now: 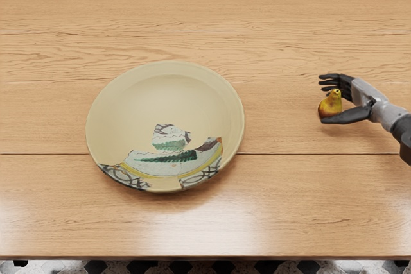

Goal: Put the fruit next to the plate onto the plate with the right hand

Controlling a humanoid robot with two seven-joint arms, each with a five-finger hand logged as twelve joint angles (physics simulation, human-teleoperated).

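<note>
Pear [330,105] sits between the right hand's open fingers and thumb, well apart from the painted plate [160,91].

**Count of items**

Desk [192,24]: 1.
Plate [128,101]: 1, no duplicates.
Fruit [330,105]: 1, yellow, pear-shaped.
Right hand [353,97]: 1; only one arm shows.
Objects on the desk: two, one of each kind.

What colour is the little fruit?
The fruit is yellow with an orange-red side, best seen in the head view.
</note>
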